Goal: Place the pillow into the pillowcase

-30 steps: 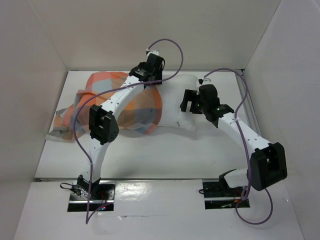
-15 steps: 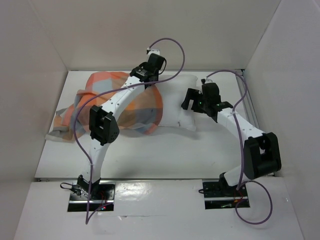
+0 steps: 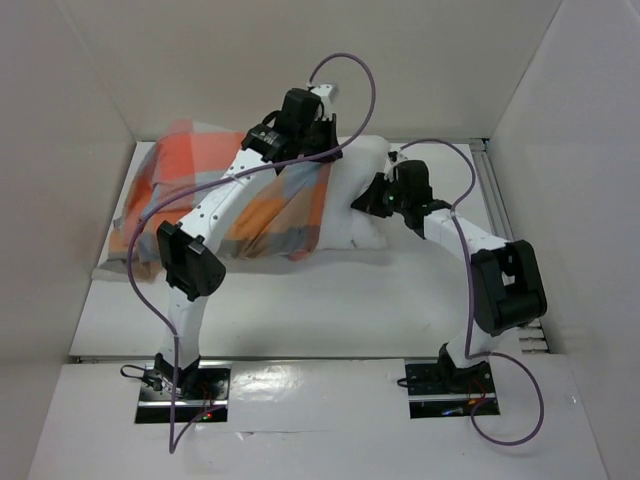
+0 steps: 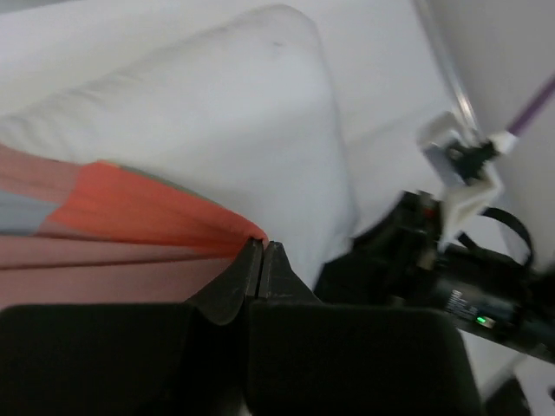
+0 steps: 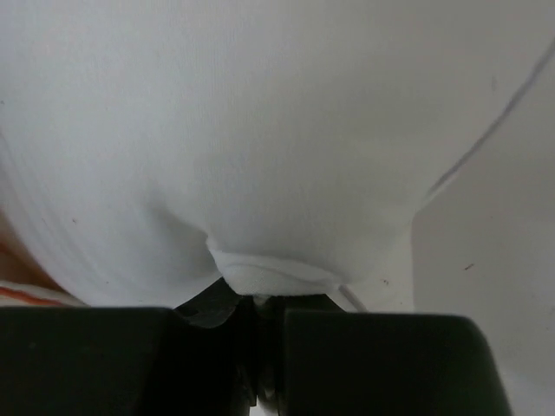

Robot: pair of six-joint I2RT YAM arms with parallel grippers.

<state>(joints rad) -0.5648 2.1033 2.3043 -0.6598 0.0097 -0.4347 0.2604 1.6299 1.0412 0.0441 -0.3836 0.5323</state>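
Pillow (image 3: 352, 205) lies along the far edge of the counter (image 3: 300, 300), long axis running left to right. Its left part is already inside the pillowcase (image 3: 280, 220) and the bare white end pokes out toward the far right corner. We judge the coming move turns on this: the uncovered end lies to the right of the left gripper (image 3: 320, 146), so the case mouth has to travel rightward along that long axis, or the pillow has to be fed leftward into it. The right gripper (image 3: 364, 200) sits at the bare end and is the nearer arm to it; the left one is up on the far side at the case opening. In the top view we get how much is covered, but the fingers are too small there to read. In the left wrist view the left gripper (image 4: 262, 248) has its fingers pressed together on the orange hem of the pillowcase (image 4: 113, 204), with the pillow (image 4: 217, 113) bulging just beyond. In the right wrist view the right gripper (image 5: 256, 299) is clamped on a small fold of the pillow (image 5: 260, 130), with a sliver of orange at the lower left edge.
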